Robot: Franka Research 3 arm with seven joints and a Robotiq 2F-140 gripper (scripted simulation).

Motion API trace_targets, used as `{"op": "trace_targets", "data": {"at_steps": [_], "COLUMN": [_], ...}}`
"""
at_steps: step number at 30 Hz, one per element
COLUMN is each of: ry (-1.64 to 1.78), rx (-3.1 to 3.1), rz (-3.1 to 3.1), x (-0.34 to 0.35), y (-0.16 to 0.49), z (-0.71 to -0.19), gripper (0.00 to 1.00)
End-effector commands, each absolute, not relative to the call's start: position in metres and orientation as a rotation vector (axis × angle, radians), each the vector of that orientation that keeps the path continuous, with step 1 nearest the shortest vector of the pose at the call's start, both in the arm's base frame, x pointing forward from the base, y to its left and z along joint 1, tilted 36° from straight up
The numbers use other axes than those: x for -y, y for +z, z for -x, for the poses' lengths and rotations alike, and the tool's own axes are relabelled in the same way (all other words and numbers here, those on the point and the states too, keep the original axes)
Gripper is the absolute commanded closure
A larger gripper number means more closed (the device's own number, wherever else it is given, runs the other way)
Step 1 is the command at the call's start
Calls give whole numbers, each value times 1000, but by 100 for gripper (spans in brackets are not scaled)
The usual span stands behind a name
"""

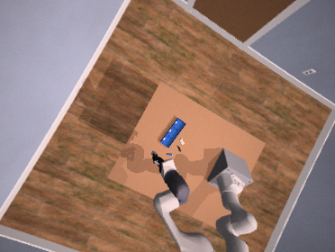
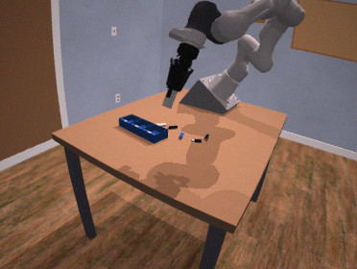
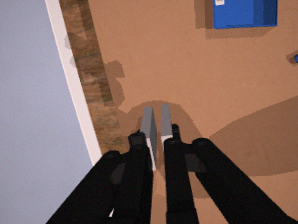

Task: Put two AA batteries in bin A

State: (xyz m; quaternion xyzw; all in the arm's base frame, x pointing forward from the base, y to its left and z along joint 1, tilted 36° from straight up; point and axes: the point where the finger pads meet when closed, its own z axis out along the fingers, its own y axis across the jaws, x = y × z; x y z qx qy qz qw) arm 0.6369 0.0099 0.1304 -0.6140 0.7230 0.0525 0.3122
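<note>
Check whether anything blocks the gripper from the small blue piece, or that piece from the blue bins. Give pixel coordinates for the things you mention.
Nothing visible stands between the gripper (image 1: 154, 153) (image 2: 167, 105) (image 3: 159, 107) and the small blue piece (image 1: 169, 154) (image 2: 181, 135) (image 3: 296, 59), or between that and the blue bins (image 1: 176, 134) (image 2: 136, 133) (image 3: 245, 25), whose own walls need clearing.

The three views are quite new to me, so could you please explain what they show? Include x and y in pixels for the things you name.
The machine is one jointed arm (image 1: 178, 184) (image 2: 245, 18) ending in a two-finger gripper (image 1: 154, 154) (image 2: 168, 104) (image 3: 158, 118). The top view looks down from above, the exterior view looks across from one side, and the wrist view looks along the fingers from the arm's end.

On the table (image 1: 234, 139) (image 2: 106, 149) (image 3: 190, 65) stands a blue row of three bins (image 1: 176, 135) (image 2: 139, 132) (image 3: 245, 25). Beside it lie a white piece (image 1: 182, 141) (image 2: 161, 125), a small blue piece (image 1: 169, 154) (image 2: 181, 135) (image 3: 296, 58) and three small dark pieces, all seen in the exterior view. They are too small to identify surely.

The gripper is slightly open above the table, holding nothing.
</note>
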Motion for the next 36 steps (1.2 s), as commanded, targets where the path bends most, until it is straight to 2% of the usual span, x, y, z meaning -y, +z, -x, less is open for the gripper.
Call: {"op": "trace_targets", "data": {"at_steps": [1,36], "ry": [100,45], "rx": [-1761,-1247], "rz": [1760,2200], "x": [-13,10], "y": [129,113], "z": [-633,-581], "gripper": [95,95]}}
